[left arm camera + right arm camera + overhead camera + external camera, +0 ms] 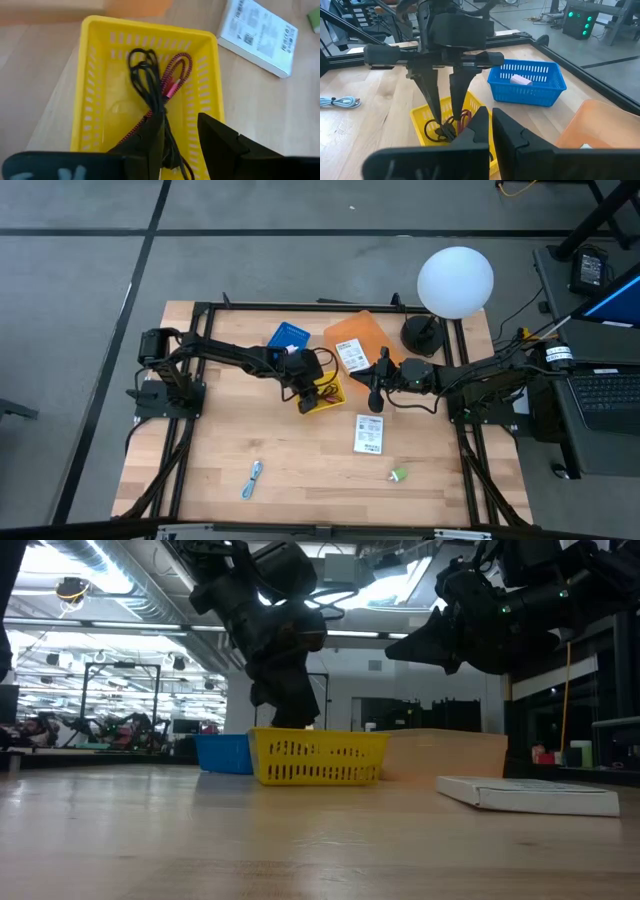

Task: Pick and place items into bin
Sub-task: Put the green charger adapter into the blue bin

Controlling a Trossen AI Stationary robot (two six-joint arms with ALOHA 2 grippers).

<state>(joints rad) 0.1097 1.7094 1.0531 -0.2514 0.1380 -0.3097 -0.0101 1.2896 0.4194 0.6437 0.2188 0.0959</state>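
Note:
The yellow bin (90,75) stands mid-table (330,392) and holds the black cord (145,75) and the dark-red cord (175,75), loosely tangled on its floor. My left gripper (180,122) points down into the bin (447,117), open, with the cords under and between its fingers. My right gripper (491,114) hovers shut to the bin's right (375,402), above the table. One white packet (368,433) lies flat on the table; another (352,355) lies on the orange container. The green piece (399,475) and the blue-silver piece (252,478) lie near the near edge. A pale pink block (520,79) lies in the blue basket. My left gripper stands open over the cords from above, pointing down. The black cord (159,107) runs under one finger (152,132); I cannot tell whether the finger touches it. The cords lie slack on the bin's floor.
A blue basket (290,337) and an orange container (360,332) stand behind the yellow bin. A white globe lamp (455,280) on a black base stands at the far right corner. Bare wood lies along the table's near half and its left side.

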